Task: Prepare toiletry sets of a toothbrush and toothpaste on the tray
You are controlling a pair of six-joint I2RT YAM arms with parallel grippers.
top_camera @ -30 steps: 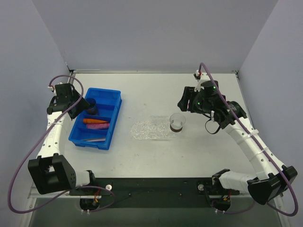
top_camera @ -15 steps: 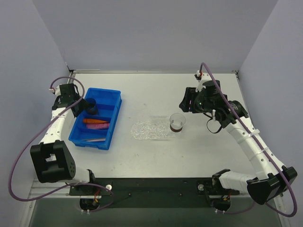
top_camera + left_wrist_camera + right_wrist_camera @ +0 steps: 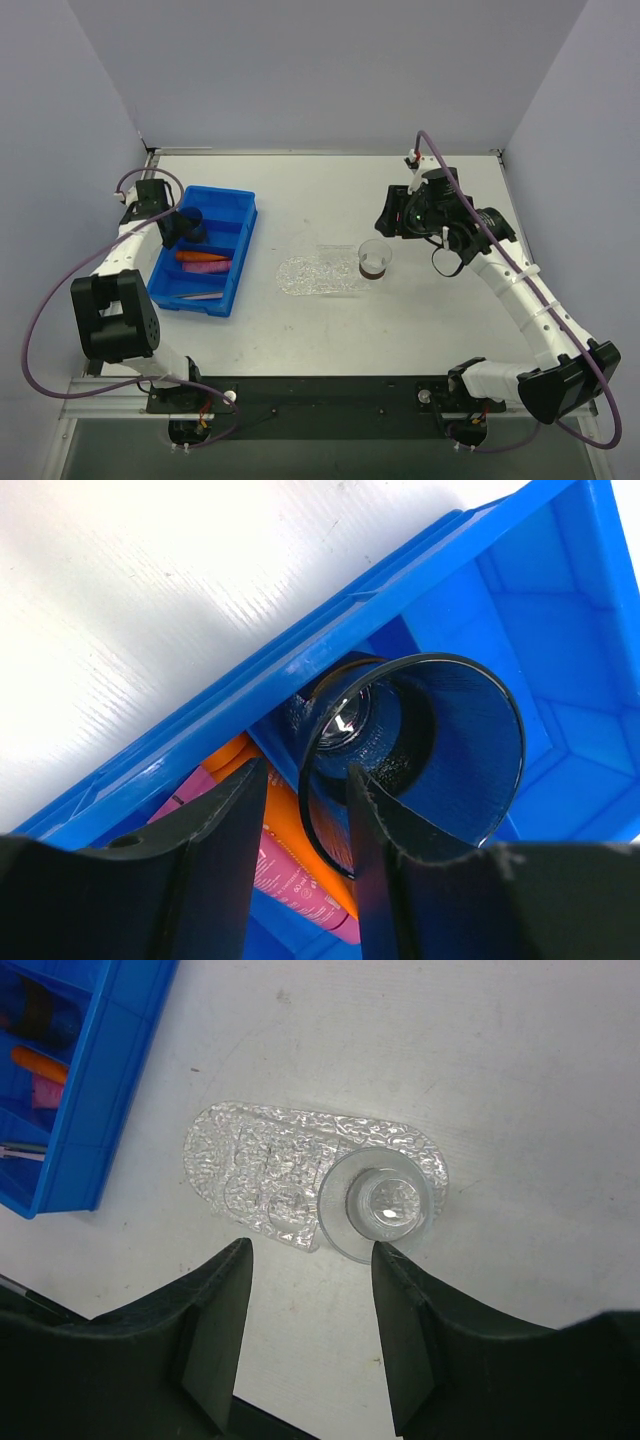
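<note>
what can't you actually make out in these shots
- toothbrush: top view, too thin and small to tell which end has the bristles.
- toothpaste: left wrist view, mostly hidden behind the left fingers and the dark-bottomed cup; print blurred.
- clear cup on the tray: top view, too small to tell whether its dark bottom is liquid or base.

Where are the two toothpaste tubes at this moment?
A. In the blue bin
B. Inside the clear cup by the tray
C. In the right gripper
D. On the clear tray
A: the orange tube and the magenta tube lie side by side in the blue bin; the tray carries neither.
</note>
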